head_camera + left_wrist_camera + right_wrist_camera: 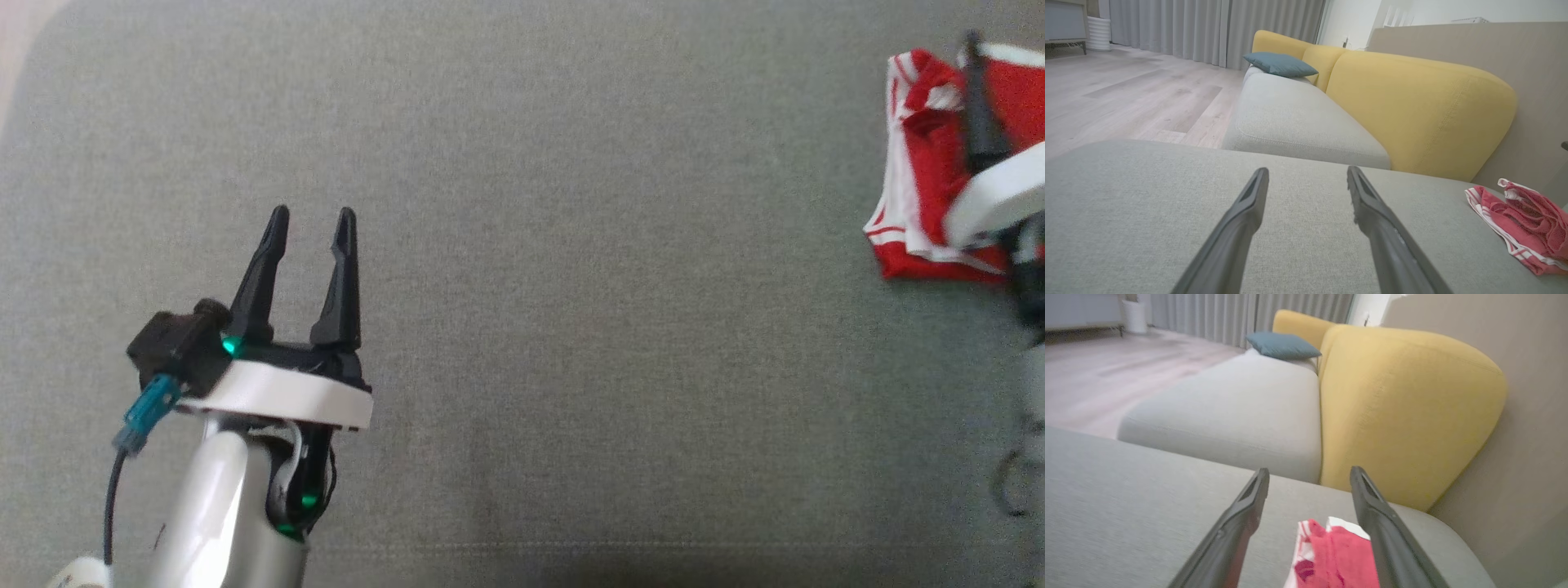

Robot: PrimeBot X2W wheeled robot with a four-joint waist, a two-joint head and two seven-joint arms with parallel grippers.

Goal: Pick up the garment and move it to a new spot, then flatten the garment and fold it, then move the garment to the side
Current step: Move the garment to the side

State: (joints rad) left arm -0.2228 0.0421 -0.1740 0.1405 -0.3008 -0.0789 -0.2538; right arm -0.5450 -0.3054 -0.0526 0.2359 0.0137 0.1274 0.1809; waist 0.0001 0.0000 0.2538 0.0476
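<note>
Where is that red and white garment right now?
The garment lies at the far right of the head view, on the grey cushion near its right end, close to the yellow backrest.

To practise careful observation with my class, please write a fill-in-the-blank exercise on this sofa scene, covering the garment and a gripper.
1. The garment is red with ____ stripes.
2. The left gripper is over the grey seat with its jaws ____.
3. The pillow on the far sofa seat is ____.
4. The sofa backrest is ____.

Missing words: white; open; blue; yellow.
</note>
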